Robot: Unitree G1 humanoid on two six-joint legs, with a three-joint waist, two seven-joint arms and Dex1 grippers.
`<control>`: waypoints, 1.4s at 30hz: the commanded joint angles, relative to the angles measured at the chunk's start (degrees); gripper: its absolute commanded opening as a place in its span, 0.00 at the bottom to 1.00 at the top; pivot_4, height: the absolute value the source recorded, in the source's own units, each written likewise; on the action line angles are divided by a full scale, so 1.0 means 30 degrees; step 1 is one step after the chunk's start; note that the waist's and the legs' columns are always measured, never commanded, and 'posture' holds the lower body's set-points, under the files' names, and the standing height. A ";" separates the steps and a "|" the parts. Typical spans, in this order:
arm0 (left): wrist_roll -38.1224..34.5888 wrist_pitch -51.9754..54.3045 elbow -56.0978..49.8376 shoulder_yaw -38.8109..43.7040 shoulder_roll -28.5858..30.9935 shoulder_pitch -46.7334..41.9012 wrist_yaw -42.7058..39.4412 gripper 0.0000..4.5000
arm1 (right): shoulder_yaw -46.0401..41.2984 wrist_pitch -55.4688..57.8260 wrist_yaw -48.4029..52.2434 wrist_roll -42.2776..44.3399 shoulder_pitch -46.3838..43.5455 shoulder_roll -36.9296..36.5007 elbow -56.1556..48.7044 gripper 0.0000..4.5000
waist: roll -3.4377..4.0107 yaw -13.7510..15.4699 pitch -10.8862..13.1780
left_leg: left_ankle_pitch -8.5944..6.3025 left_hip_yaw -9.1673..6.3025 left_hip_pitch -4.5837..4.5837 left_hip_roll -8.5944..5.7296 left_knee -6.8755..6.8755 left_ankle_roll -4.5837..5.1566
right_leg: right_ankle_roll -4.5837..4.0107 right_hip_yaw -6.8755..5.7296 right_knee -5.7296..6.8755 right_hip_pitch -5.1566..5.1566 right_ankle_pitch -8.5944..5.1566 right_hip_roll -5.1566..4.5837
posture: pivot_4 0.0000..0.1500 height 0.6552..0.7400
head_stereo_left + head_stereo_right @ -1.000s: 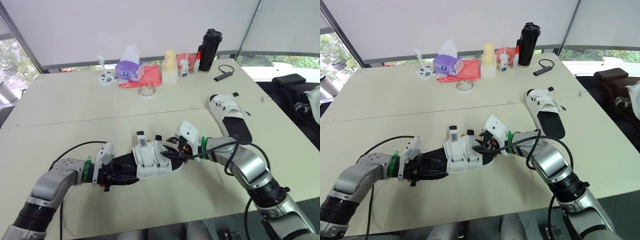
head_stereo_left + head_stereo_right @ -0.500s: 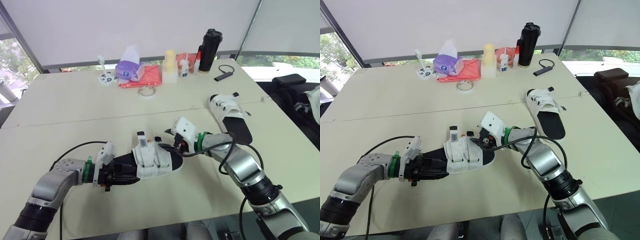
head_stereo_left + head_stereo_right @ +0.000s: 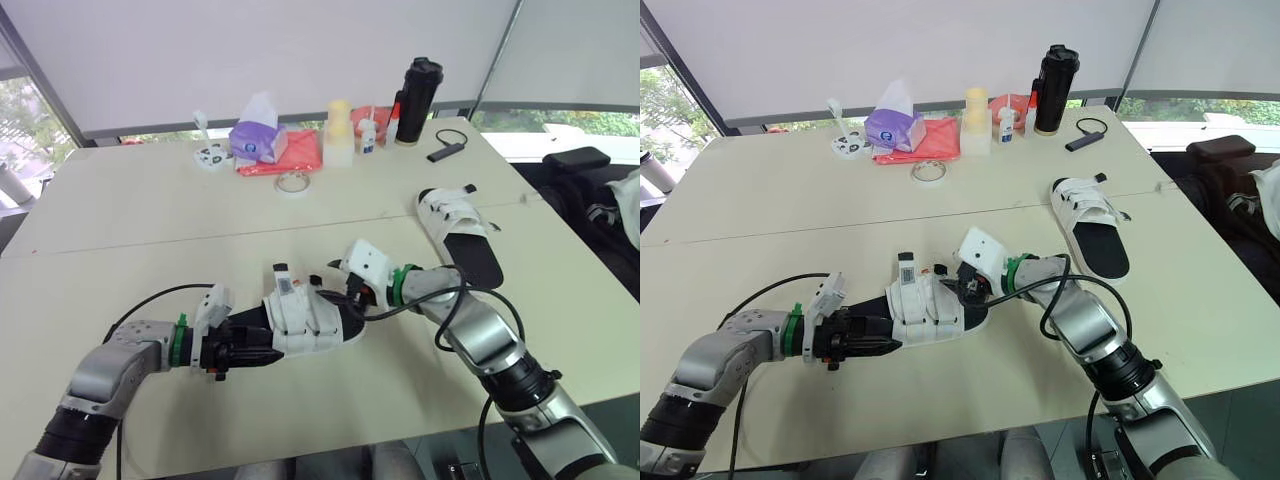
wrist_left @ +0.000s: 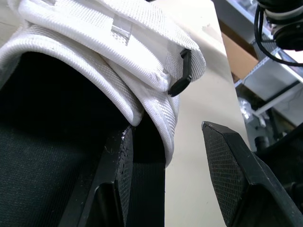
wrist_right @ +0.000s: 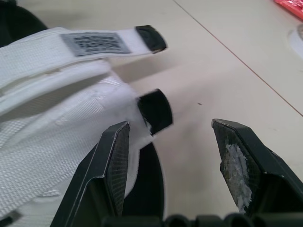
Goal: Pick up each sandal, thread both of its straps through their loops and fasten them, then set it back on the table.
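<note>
A white-strapped, black-soled sandal [image 3: 305, 322] lies at the table's near centre. My left gripper [image 3: 258, 347] is at its heel end. In the left wrist view the fingers [image 4: 118, 179] stand open, with the sole's side edge reaching in between them and bare table in the rest of the gap. My right gripper [image 3: 336, 287] is at the sandal's far side, open, with the black-tipped strap ends [image 5: 155, 109] beyond its fingertips. A second sandal [image 3: 458, 228] lies at the right with its straps across the foot.
Along the far edge stand a black bottle [image 3: 420, 88], a yellow-capped container [image 3: 340, 130], a purple tissue pack [image 3: 258, 138] on a red cloth [image 3: 305, 152], and a tape ring [image 3: 292, 182]. A black cable [image 3: 450, 145] lies beside the bottle.
My right gripper has moved only a little, staying near the strap ends. The left gripper has stayed at the heel.
</note>
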 commanded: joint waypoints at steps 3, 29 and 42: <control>-0.1579 0.1789 -0.0390 0.0392 -0.0397 -0.0271 0.0221 0.51 | -0.2183 0.2558 0.1355 0.2478 -0.0529 -0.1177 -0.4104 0.65 | -0.0026 -0.0019 0.0017 | 0.0000 -0.0007 -0.0037 -0.0002 0.0003 0.0001 | 0.0010 -0.0003 0.0000 -0.0026 0.0001 0.0000 | 1.00 1.00; -0.6389 0.6633 0.0262 0.3476 -0.4014 -0.1972 0.4806 0.51 | -0.2528 0.4055 0.0689 0.3861 0.0334 -0.2997 -0.6180 0.65 | -0.0200 -0.0071 0.0155 | -0.0003 -0.0012 -0.0068 -0.0031 0.0035 0.0009 | 0.0073 -0.0023 0.0014 -0.0045 0.0040 0.0022 | 1.00 1.00; -0.7004 0.7195 0.0806 0.3853 -0.4709 -0.2170 0.6111 0.51 | -0.2332 0.4047 0.0352 0.3835 0.0327 -0.2908 -0.6086 0.65 | -0.0203 0.0016 0.0165 | -0.0003 -0.0017 -0.0076 -0.0025 0.0051 0.0009 | 0.0015 -0.0023 0.0019 -0.0046 0.0017 0.0023 | 1.00 1.00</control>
